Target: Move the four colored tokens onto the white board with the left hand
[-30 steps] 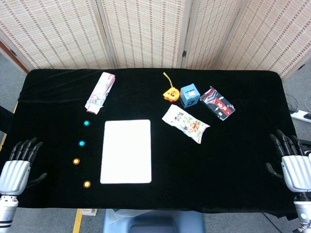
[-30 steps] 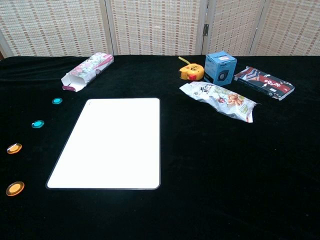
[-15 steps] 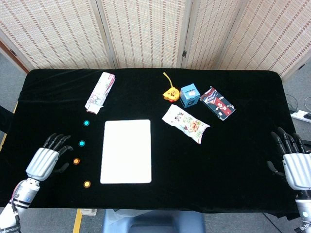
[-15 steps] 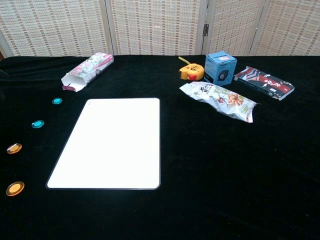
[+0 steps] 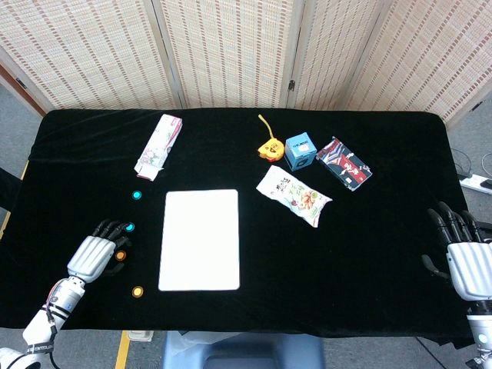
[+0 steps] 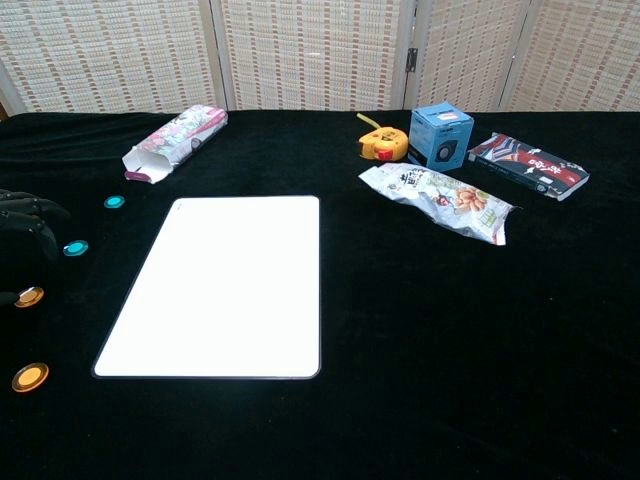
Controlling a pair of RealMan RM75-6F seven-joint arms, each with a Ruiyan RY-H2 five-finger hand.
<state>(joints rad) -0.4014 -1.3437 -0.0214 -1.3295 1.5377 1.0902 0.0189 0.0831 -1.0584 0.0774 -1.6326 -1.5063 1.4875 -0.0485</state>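
Left hand (image 5: pixel 95 254) sits over the upper orange token (image 5: pixel 121 255), covering part of it; in the chest view only dark fingertips (image 6: pixel 30 215) poke in from the left edge. Right hand (image 5: pixel 466 260) is clipped by the frame's right edge. Print on the blue box (image 5: pixel 300 151) is too small to read.

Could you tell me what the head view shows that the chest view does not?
Only the head view shows the right hand at the table's edge and the whole left hand. Only the chest view shows the carton's open end. Both share the board, four tokens, none on it yet, and the left fingers near the tokens.
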